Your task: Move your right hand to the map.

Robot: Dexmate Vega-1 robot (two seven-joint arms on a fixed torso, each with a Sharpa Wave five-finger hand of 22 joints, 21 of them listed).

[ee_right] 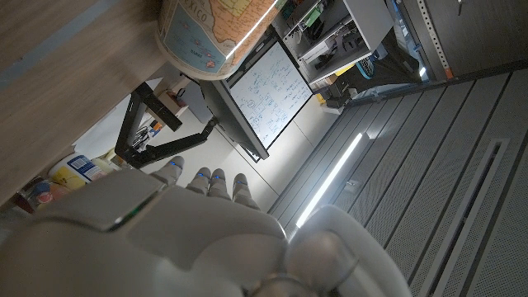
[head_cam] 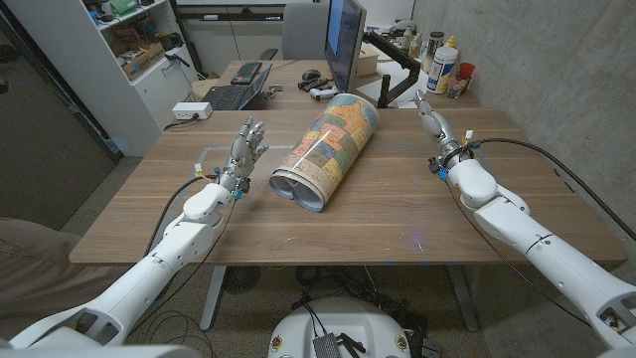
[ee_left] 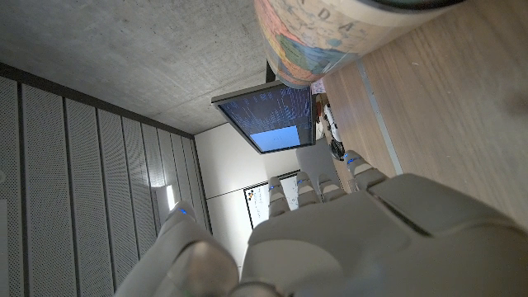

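A rolled-up colourful map (head_cam: 329, 151) lies in the middle of the wooden table (head_cam: 397, 214), running from the near left to the far right. Its printed end shows in the left wrist view (ee_left: 330, 37) and in the right wrist view (ee_right: 216, 29). My right hand (head_cam: 433, 124) is open to the right of the map's far end, fingers reaching away from me, a gap of bare wood between it and the roll. My left hand (head_cam: 245, 149) is open to the left of the map, fingers spread, holding nothing.
A monitor (head_cam: 343, 45) on a black arm stands behind the map at the table's far edge. Bottles and a red cup (head_cam: 449, 70) are at the far right. A keyboard (head_cam: 229, 96) and white power strip (head_cam: 191, 111) sit on a desk beyond.
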